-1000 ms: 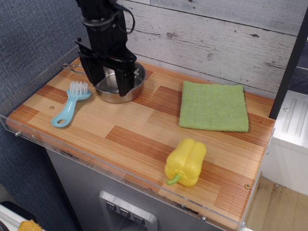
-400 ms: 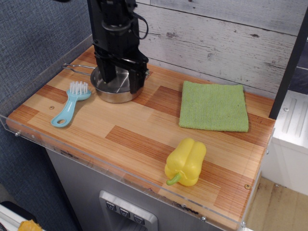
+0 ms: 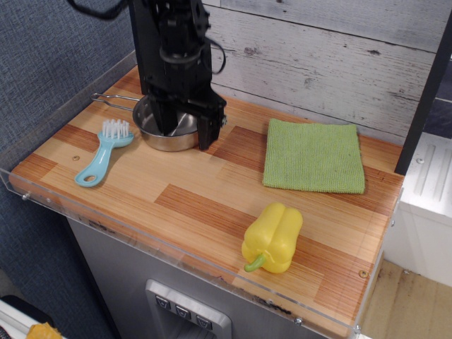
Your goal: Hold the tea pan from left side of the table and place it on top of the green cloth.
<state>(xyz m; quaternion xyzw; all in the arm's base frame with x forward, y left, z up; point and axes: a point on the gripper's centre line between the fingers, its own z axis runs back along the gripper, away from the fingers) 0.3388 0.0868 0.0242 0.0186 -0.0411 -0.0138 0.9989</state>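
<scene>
The tea pan (image 3: 157,134), a small shiny steel saucepan, stands at the back left of the table (image 3: 205,205), its thin wire handle (image 3: 113,99) pointing left. My black gripper (image 3: 187,131) comes down from above over the pan's right side. Its jaws are open and straddle the right rim: one finger is inside the pan, the other finger (image 3: 207,134) is outside, low near the wood. The arm hides the middle of the pan. The green cloth (image 3: 314,156) lies flat at the back right, a short gap away from the pan.
A light-blue brush (image 3: 104,152) lies just left of the pan. A yellow bell pepper (image 3: 272,237) sits near the front right edge. A clear acrylic rim (image 3: 63,205) runs along the table's front and right; a plank wall stands behind.
The gripper has moved to the right across the pan and lower, from over its left and middle to astride its right rim. The pan has not visibly moved.
</scene>
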